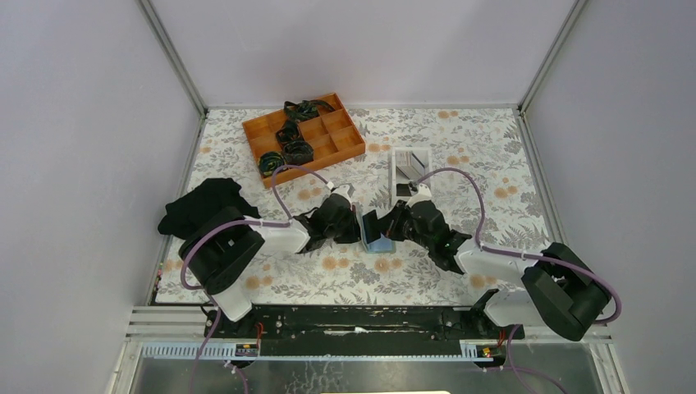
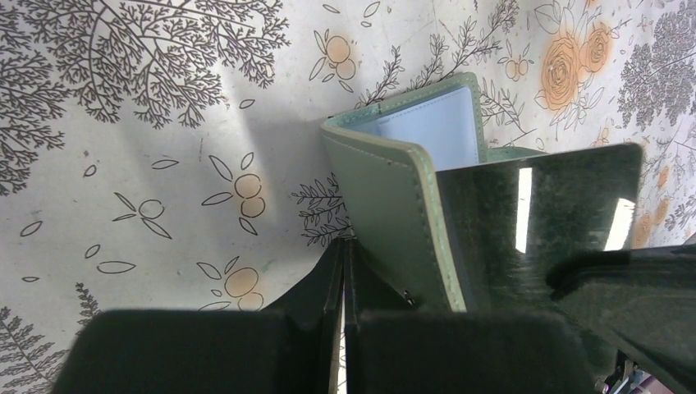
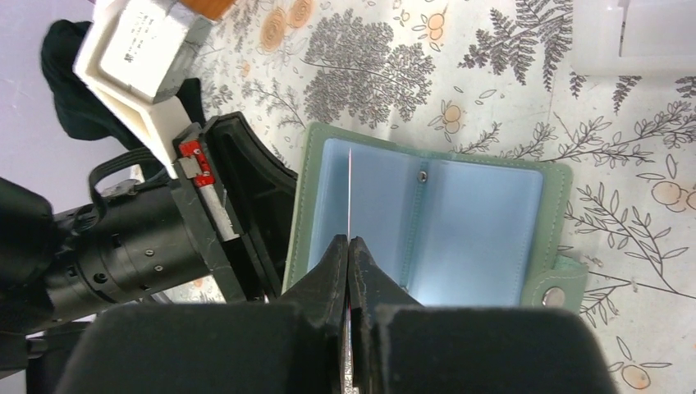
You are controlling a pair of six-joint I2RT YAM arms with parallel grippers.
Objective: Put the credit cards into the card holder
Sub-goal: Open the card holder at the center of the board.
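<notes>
A floral-patterned cloth [image 1: 460, 148] covers the table, which is walled in by plain pale panels, and both arms meet near its middle.

The right gripper [image 3: 349, 246] is pinched tight on a black credit card [image 2: 533, 222]. Its own camera sees the card only as a thin line rising from between the fingertips. The left wrist camera shows the card's glossy black face standing on edge just over the card holder [image 3: 460, 222].

The card holder lies opened on the cloth, its pale blue pockets facing up and a snap tab sticking out at one corner. Its sage-green cover on the left arm's side is tilted up off the table.

The left gripper [image 2: 345, 258] is closed too, fingers together, with its tips against the outer face of that raised cover. From these angles I cannot tell whether it actually nips the cover's edge or only props it.

Beyond the right gripper sits a white tray [image 1: 395, 168] with something grey in it, too small to make out.

An orange compartment box [image 1: 343, 138] sits towards the back left, with dark bundles in some of its cells. A black cloth [image 1: 205, 205] is heaped at the left edge, beside the left arm.
</notes>
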